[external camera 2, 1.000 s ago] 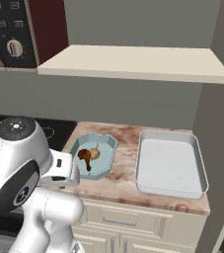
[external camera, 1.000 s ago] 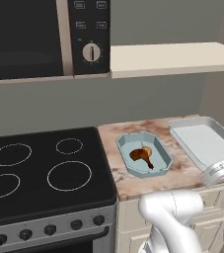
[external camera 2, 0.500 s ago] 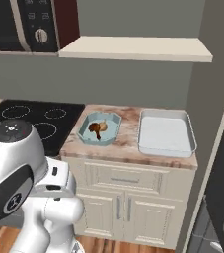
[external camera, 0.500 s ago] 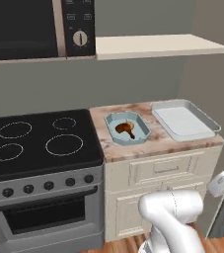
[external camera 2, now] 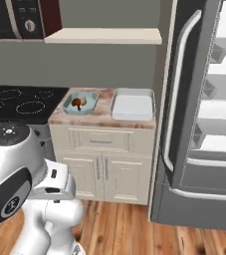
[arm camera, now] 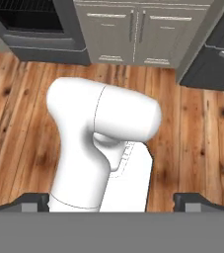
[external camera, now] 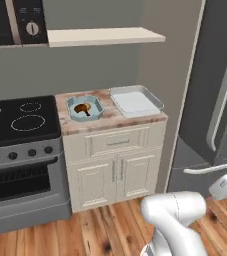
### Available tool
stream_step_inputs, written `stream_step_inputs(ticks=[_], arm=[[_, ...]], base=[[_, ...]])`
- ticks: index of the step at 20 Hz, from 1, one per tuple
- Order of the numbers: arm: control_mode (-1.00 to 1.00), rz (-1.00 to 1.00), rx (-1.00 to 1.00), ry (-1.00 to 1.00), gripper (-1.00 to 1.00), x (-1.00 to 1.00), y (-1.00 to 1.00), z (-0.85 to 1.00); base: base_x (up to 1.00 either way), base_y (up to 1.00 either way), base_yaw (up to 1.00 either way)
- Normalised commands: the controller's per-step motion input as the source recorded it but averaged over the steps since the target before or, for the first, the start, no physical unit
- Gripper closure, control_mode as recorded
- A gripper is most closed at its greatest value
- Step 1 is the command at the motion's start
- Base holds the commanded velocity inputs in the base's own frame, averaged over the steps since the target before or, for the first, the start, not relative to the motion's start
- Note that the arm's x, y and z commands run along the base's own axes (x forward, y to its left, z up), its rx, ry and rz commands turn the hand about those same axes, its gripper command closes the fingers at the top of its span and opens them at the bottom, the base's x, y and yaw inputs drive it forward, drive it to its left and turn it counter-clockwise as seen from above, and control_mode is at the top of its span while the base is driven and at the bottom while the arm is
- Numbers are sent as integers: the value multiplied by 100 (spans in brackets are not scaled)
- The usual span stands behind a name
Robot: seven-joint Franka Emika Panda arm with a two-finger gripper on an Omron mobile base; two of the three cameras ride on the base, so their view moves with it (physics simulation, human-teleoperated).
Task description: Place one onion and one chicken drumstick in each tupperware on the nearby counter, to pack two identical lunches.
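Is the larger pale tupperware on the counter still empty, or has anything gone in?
Empty: the pale tupperware shows a bare floor in both base views, while the blue tupperware holds food.

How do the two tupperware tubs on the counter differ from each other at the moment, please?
The light-blue tub is smaller and octagonal; the pale grey-white tub is larger and a rounded rectangle. The light-blue tub holds a brown chicken drumstick, and the right base view shows a pale round item beside it, probably an onion; the grey-white tub holds nothing. The light-blue tub sits nearer the stovetop, the grey-white one nearer the fridge. Both are shallow, lidless, and rest on the marbled counter.
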Motion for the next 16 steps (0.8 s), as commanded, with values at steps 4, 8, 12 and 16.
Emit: stream_step_inputs(ticks=[4,8,12,16], arm=[[100,0,0,0,-100,0,0,0],[100,0,0,0,-100,0,0,0],[100,0,0,0,-100,0,0,0],[100,0,0,0,-100,0,0,0]], base=[[-79,-100,-18],[-2,-100,-10],[52,-85,-1],[85,-73,0]])
